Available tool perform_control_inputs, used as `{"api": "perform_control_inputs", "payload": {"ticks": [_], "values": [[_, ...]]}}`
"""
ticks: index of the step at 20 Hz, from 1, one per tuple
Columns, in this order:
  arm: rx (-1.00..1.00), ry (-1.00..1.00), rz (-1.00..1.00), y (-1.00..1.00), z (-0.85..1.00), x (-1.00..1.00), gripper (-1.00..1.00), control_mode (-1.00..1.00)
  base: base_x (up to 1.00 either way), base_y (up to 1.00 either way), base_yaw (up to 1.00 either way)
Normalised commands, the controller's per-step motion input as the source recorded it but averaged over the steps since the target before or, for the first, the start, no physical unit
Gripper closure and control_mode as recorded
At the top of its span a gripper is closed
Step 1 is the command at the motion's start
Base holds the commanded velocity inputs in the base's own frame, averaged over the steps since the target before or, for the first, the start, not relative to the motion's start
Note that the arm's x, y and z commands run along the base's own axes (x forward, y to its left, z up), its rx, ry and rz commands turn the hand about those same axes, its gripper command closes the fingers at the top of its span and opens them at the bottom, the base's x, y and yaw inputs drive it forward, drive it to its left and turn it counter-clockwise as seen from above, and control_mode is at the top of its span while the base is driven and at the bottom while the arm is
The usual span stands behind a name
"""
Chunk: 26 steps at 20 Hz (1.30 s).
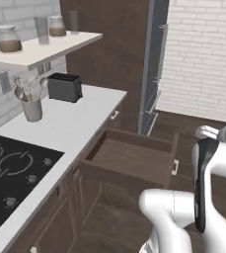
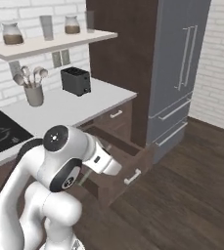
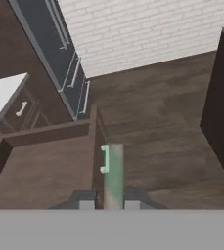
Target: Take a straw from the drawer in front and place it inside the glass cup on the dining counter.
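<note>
Now the straw [image 3: 113, 173] sits pinched upright between the two dark fingers [image 3: 86, 204], a pale greenish-white stick rising from the bottom of the hand view. The grip is clenched tight on it, partway along its length, so the stick pokes out on both sides of the gripper [image 3: 106, 205]. Below and to the left lies the drawer [image 3: 45, 166], pulled open, its dark brown floor bare as far as I can see, and its pale handle [image 3: 103, 158] shows right alongside the straw. In the right base view a thin pale line [image 2: 85, 177] runs down beside the arm's wrist, which I take for the same straw, hanging over the open drawer [image 2: 118, 161].

So the pick looks done, and the carry is the job in hand. My read: keep that pinch firm, because a stick this thin can swivel or slip with any slack. Lift clear of the drawer's front wall before swinging away, or a free end may catch on the wood. A dark brown block [image 3: 223, 97] stands at the right of the hand view, across the wooden floor [image 3: 157, 97]; its top edge looks pale. Whether that is the dining counter I cannot tell. Turn slowly, keep the straw close to vertical, and hunt for the glass cup over that way.
</note>
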Motion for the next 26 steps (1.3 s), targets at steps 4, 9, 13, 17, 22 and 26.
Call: {"api": "perform_control_inputs", "payload": {"ticks": [4, 9, 13, 17, 22, 26], "values": [[0.00, 0.00, 0.00, 0.00, 0.00, 0.00, 1.00, 1.00, -0.02, -1.00, 0.00], [0.00, 0.00, 0.00, 0.00, 0.00, 0.00, 1.00, 1.00, 0.19, -0.81, 0.00], [0.00, 0.00, 0.00, 0.00, 0.00, 0.00, 1.00, 1.00, 0.80, -0.38, -0.09], [0.00, 0.00, 0.00, 0.00, 0.00, 0.00, 1.00, 1.00, 1.00, -0.29, -0.17], [0.00, 0.00, 0.00, 0.00, 0.00, 0.00, 1.00, 1.00, 1.00, -0.41, -0.23], [0.00, 0.00, 0.00, 0.00, 0.00, 0.00, 1.00, 1.00, 1.00, -0.43, -0.24]]}}
